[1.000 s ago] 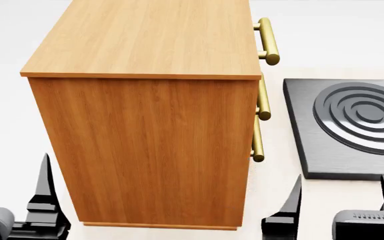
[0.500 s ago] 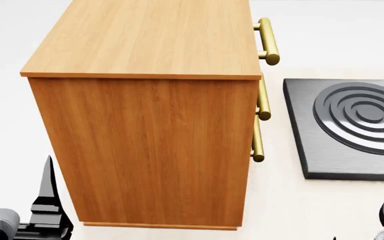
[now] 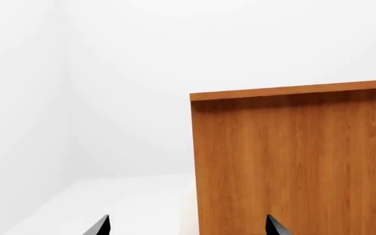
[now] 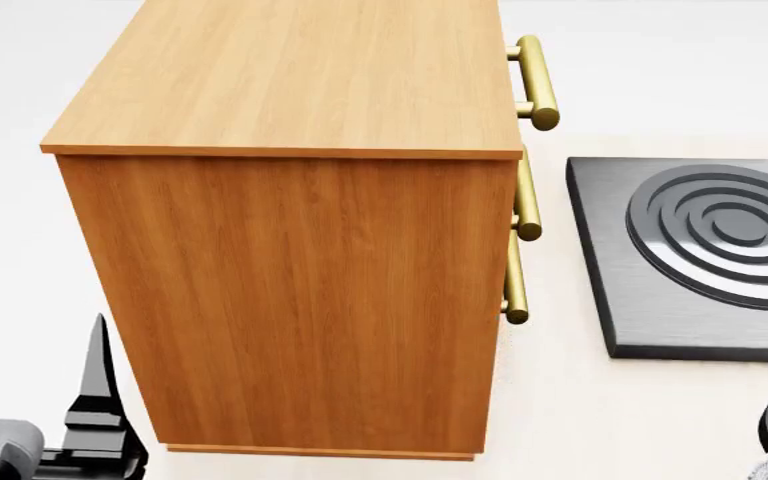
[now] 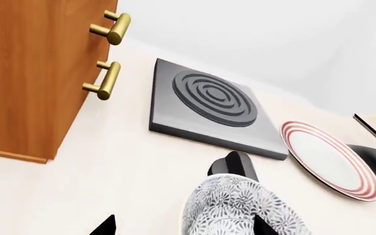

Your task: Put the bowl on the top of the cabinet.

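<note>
On the pale counter (image 4: 558,400) the cabinet (image 4: 304,290) stood beside a dark burner plate (image 5: 204,105) and a red-rimmed plate (image 5: 328,159). The bowl (image 5: 240,210) sat between the right gripper's (image 5: 182,226) spread fingertips, contact unclear. The left gripper (image 3: 186,226) gaped, empty.

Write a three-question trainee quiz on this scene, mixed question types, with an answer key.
1. True or false: the bowl already sits on top of the cabinet.
2. Multiple choice: in the right wrist view, what lies between the cabinet and the red-rimmed plate? A) a cutting board B) a dark square burner plate C) a kettle
3. Fill in: the cabinet's brass bar handles face the robot's ____ side.

Key: 1 false; 2 B; 3 right.
</note>
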You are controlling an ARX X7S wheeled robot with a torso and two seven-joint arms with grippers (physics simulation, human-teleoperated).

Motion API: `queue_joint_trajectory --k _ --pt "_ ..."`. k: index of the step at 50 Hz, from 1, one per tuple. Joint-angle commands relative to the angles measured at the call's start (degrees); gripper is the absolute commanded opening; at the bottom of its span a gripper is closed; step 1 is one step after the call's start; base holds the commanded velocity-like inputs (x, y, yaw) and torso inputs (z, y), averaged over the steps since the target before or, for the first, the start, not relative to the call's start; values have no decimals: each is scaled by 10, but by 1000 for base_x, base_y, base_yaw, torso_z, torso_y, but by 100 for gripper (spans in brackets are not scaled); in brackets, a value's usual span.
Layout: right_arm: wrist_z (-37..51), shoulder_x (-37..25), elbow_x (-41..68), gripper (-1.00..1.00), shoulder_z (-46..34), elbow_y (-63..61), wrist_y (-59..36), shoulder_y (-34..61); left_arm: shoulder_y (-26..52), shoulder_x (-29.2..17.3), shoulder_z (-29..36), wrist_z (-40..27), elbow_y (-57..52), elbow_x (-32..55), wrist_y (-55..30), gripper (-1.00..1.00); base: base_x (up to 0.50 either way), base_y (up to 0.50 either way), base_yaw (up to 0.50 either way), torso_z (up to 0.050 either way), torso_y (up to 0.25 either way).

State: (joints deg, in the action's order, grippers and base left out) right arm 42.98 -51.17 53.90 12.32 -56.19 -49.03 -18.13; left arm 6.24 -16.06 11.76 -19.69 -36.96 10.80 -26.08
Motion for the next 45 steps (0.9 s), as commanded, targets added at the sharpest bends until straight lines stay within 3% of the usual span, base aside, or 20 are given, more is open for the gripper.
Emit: queue_joint_trajectory --k 1,45 --pt "-15 3 -28 100 -24 22 16 -12 0 -2 2 -3 -1 1 0 100 0 0 0 0 0" --pt "-37 18 -70 100 -79 95 32 15 2 -9 9 -14 2 7 3 100 0 0 0 0 0"
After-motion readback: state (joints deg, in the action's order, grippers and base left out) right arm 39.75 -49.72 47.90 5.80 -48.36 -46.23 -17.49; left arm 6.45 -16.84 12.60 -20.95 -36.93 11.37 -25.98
